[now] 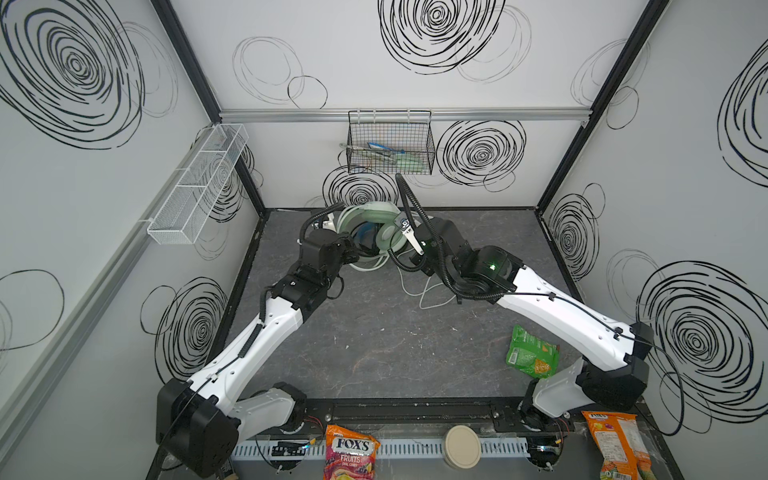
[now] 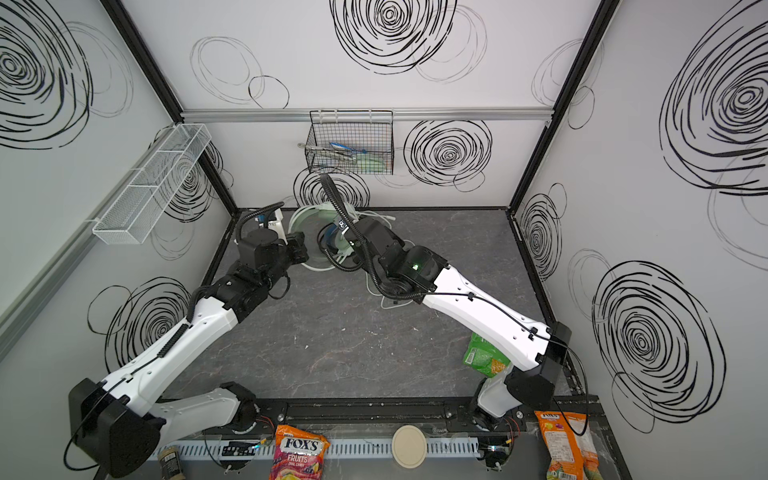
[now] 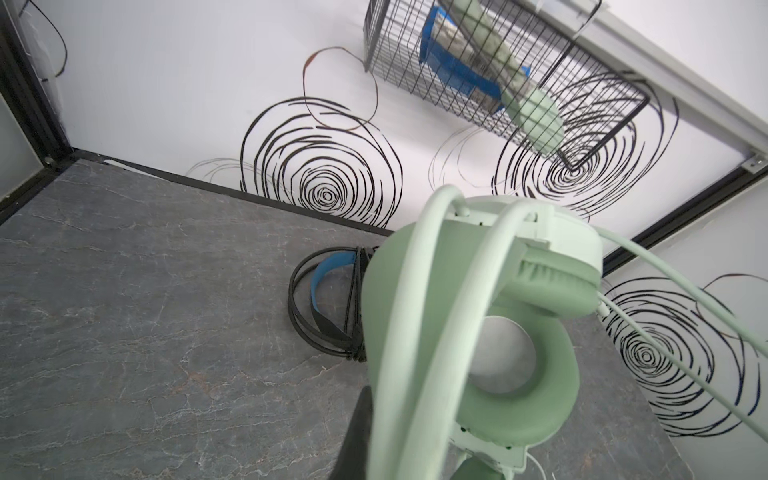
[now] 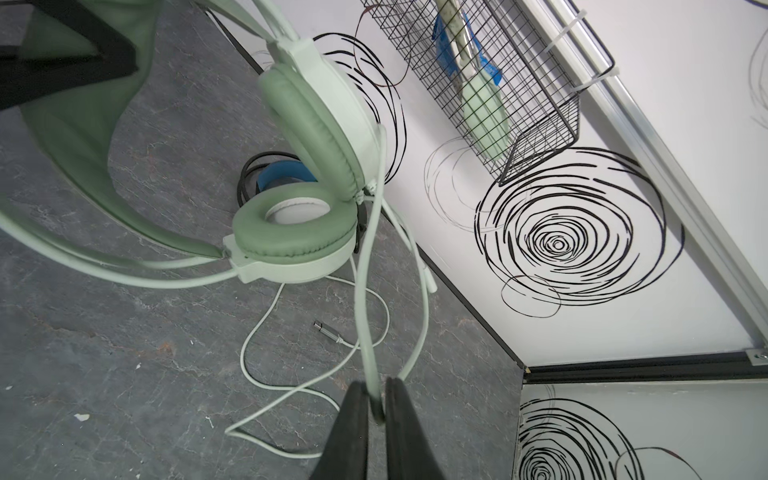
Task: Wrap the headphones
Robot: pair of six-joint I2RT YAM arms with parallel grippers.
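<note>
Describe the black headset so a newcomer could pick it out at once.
Find the black wire basket on the back wall. Below it are two headsets. The black headset is partly hidden by the mint-green headset; only it has a blue headband and black cable.

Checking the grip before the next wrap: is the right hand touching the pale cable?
Touching. The right wrist view shows the pale cable caught between the fingers of the right hand.

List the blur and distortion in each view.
Both top views: wide-angle stretch toward the corners, flat even light, no glare. Left wrist view: the mint-green headset looms close, its headband wires soft. Right wrist view: the right gripper and the pale cable between its fingers are blurred; the back wall is sharp.
</note>
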